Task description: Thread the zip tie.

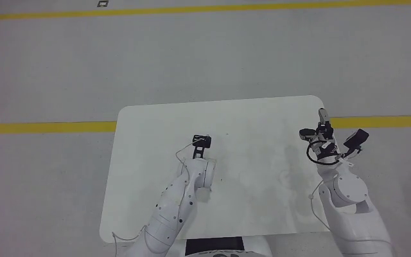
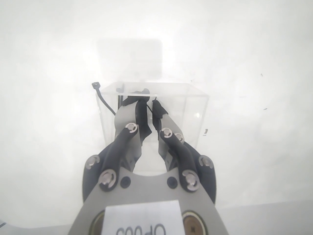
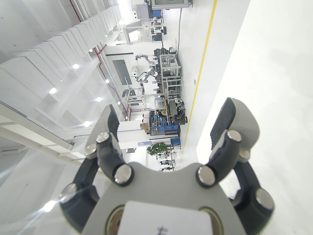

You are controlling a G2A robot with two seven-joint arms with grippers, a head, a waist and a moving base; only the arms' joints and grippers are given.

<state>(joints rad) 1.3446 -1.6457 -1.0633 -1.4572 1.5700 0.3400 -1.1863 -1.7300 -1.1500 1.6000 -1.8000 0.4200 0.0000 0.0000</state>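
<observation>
A thin black zip tie (image 2: 104,100) leans against a small clear box (image 2: 195,103) near the middle of the white table (image 1: 257,193). Its head points up beside the box's corner and its strap runs down behind my left gripper's fingers (image 2: 127,113). My left gripper (image 2: 149,105) hangs over the box's open top, its tape-wrapped tips nearly together, with a thin black strand of the tie pinched between them. From above, this gripper (image 1: 201,142) shows at the table's centre. My right gripper (image 3: 168,111) stands open and empty, raised at the table's right edge (image 1: 316,127).
The table (image 3: 269,50) is bare around the box apart from a few small dark specks (image 2: 205,132). A yellow floor line (image 1: 58,127) runs past both sides of the table. Shelving and machines stand far off in the room behind.
</observation>
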